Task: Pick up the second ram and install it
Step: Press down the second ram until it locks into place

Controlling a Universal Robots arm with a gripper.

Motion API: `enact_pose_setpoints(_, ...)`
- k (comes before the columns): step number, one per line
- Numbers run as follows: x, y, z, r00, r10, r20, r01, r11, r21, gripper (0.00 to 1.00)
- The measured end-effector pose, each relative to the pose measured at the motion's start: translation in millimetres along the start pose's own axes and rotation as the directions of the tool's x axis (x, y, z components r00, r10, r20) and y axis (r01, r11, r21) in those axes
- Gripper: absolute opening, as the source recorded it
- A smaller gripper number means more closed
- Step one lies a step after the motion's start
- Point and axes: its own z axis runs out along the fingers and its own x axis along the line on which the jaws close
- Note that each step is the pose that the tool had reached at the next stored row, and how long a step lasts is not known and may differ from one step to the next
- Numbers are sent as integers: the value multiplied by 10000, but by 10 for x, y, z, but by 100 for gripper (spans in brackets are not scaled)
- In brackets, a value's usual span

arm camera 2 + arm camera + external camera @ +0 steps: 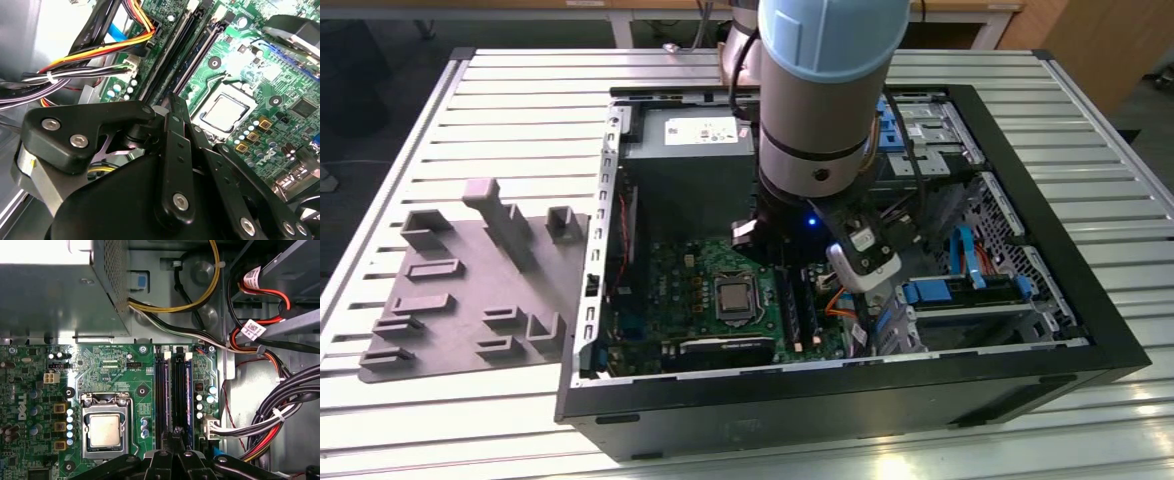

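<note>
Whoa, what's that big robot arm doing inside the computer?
The robot arm is reaching down into an open computer case. Its pincer sits right over the long black memory slots on the green motherboard. The second ram is not in its grip. The grey tray lies beside the case.

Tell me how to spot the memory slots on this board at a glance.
Inside the open black computer case lies a green motherboard. Beside its square silver processor run the memory slots: long, narrow, black parallel channels with white end clips, unlike any neighbouring part.
</note>
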Motion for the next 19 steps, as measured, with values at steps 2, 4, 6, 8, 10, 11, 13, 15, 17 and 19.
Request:
enact_pose_setpoints(2, 0, -7, 0, 10000, 0, 0, 0, 10000, -1, 11)
enact_pose_setpoints(4, 0, -16, -1, 10000, 0, 0, 0, 10000, 1, 11)
enact_pose_setpoints(6, -1, -24, -1, 10000, 0, 0, 0, 10000, 0, 11)
enact_pose_setpoints(8, -1, -32, -2, 10000, 0, 0, 0, 10000, 0, 11)
enact_pose_setpoints(10, -1, -42, -2, 10000, 0, 0, 0, 10000, 1, 11)
enact_pose_setpoints(11, -1, -46, -2, 10000, 0, 0, 0, 10000, 0, 11)
enact_pose_setpoints(13, -2, -56, -3, 10000, 0, 0, 0, 10000, 1, 11)
enact_pose_setpoints(15, -2, -67, -3, 10000, 0, 0, 0, 10000, 0, 11)
enact_pose_setpoints(17, -2, -78, -4, 10000, 0, 0, 0, 10000, 0, 11)
enact_pose_setpoints(19, -2, -91, -5, 10000, 0, 0, 0, 10000, 1, 11)
